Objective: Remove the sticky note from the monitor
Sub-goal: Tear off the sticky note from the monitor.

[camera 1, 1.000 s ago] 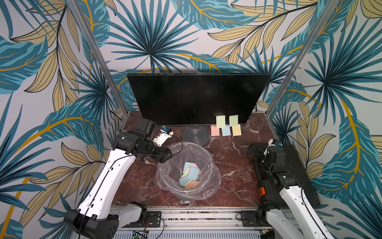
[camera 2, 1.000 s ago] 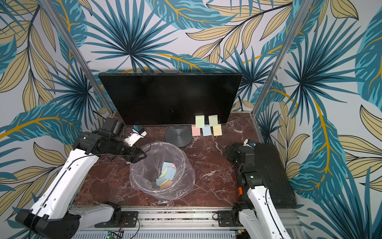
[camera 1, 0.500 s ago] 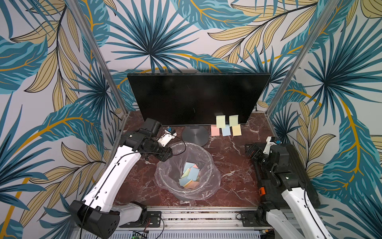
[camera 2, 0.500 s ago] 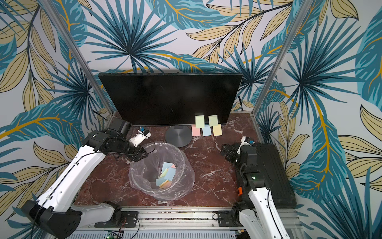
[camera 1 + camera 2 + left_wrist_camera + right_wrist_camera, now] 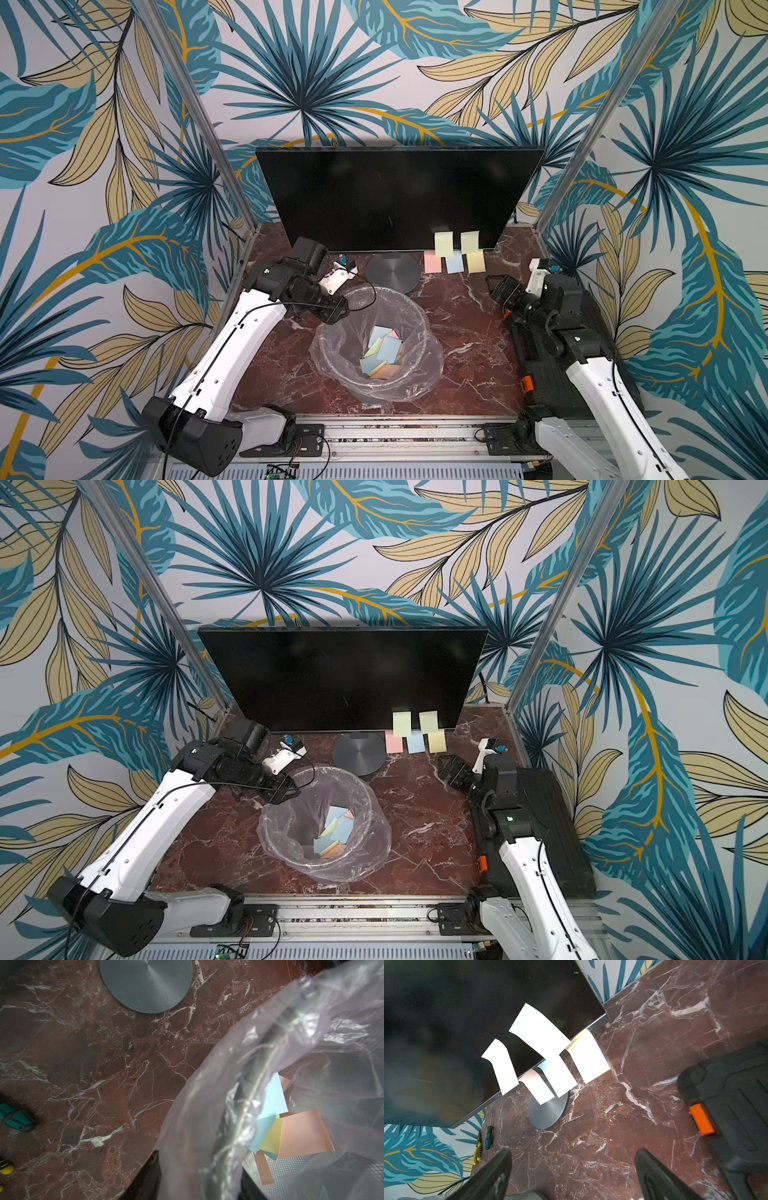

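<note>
Right wrist view: right claw [image 5: 573, 1153] stands spread, empty, facing sticky notes [image 5: 537, 1030] on monitor [image 5: 446, 1022], likely light and limp, best pinched at curled free edge; left claw [image 5: 334, 312] at wastebasket [image 5: 420, 374] rim, state untellable.

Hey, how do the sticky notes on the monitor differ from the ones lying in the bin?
The monitor notes hang upright, stuck low on the right of the monitor; the bin notes lie loose inside the lined bin. The monitor notes form two neat rows; the bin notes overlap in a heap. Both sets are pastel squares: pink, blue, yellow.
</note>
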